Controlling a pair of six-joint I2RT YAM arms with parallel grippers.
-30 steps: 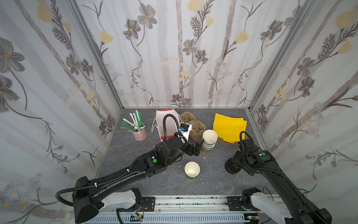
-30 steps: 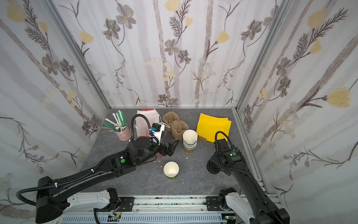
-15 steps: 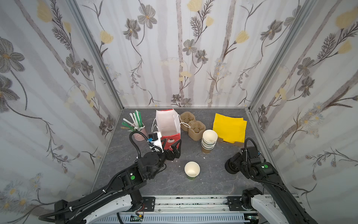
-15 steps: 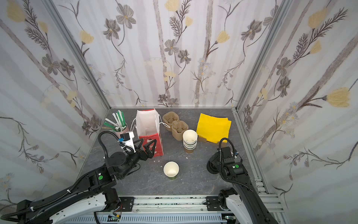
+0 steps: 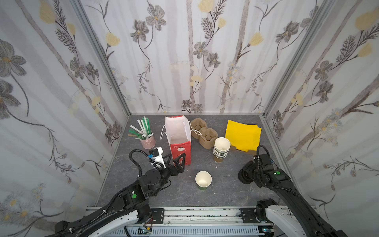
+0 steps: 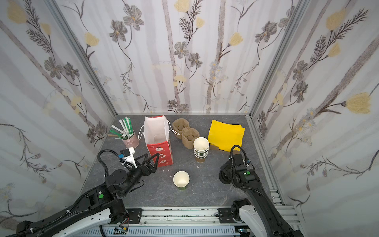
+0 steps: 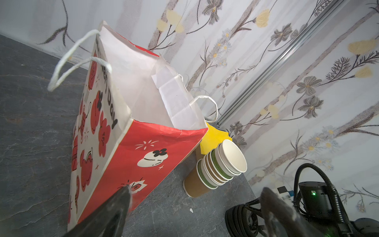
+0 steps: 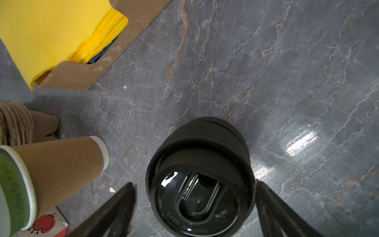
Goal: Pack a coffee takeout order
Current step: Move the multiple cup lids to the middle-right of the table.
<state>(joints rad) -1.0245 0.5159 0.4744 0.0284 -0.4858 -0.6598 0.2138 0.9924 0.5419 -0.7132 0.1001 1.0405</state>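
Leftmost, the left jaws hang spread and empty just before the red paper bag. Midway, the lone paper cup stands lidless on the worktop, apart from both arms. Rightward, the right jaws, spread, flank the stack of black lids. They should probably pinch only the top lid, squarely by its rim, and lift it straight.

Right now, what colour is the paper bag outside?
The paper bag is red and white with cartoon prints; clearest in the left wrist view.
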